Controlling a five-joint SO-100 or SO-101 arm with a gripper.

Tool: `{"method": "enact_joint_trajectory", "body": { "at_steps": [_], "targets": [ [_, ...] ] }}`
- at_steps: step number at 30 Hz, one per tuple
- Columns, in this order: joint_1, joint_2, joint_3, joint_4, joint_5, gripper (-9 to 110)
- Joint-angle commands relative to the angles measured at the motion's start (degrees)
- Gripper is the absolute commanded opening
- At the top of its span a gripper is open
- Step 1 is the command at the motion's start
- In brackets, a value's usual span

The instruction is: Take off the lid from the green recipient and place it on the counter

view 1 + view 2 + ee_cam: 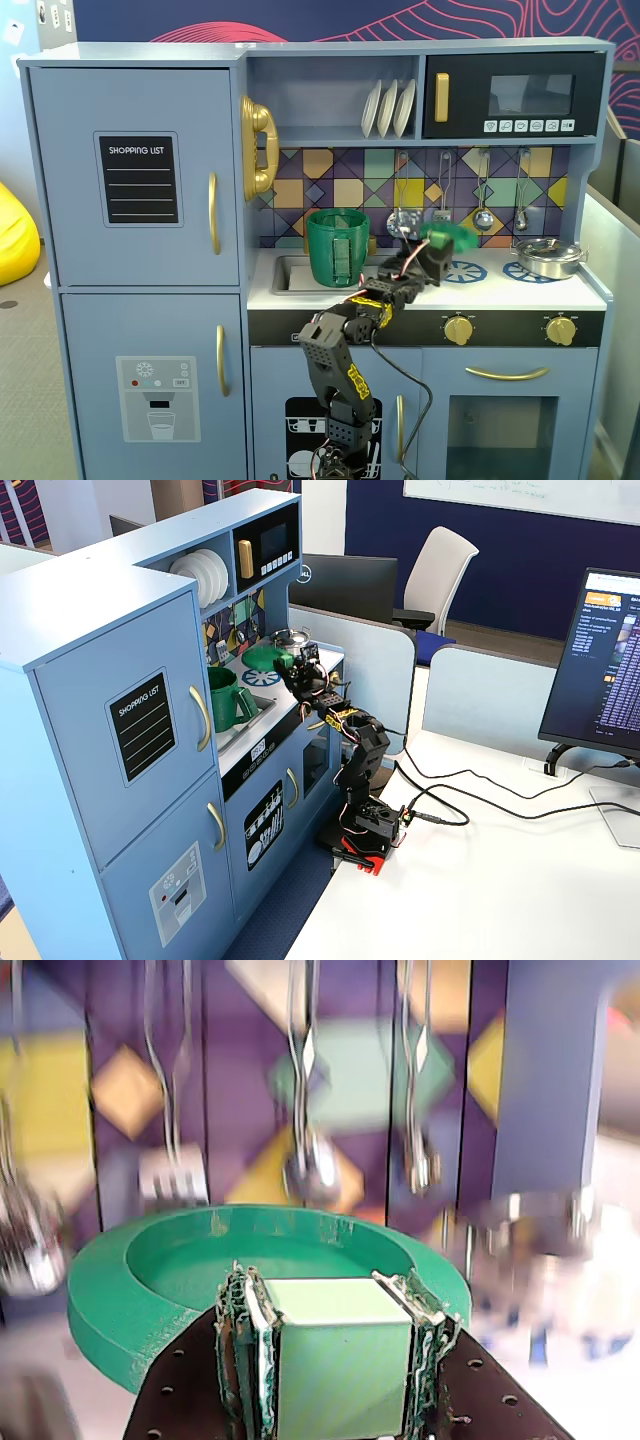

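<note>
My gripper [335, 1295] is shut on the light green square knob of the round green lid [150, 1295], which fills the lower wrist view. In a fixed view the lid [449, 235] is held tilted in the air above the white counter [480, 290], to the right of the green recipient [337, 247], with the gripper [430, 252] just below it. The recipient stands open in the sink area. In another fixed view the lid [262, 657] hangs beyond the recipient [225, 698], over the counter [265, 725], held by the gripper [290, 665].
A silver metal pot [547, 257] sits on the right burner of the counter, also seen in another fixed view [291, 637]. Utensils [483, 190] hang on the tiled back wall behind the lid. The arm's base [362, 830] stands on a white desk with cables.
</note>
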Motion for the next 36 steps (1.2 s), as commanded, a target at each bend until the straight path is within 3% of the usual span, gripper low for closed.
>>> {"method": "enact_joint_trajectory", "body": {
  "at_steps": [1,21,29,36],
  "targets": [
    [0.88,-0.88,0.53,-4.39,-0.97,0],
    [2.37,-3.69,5.01,-5.27,-2.72,0],
    [2.99,-2.99,3.34,-5.71,5.01,41],
    [2.55,1.58,3.96,-5.45,3.87,44]
  ]
}}
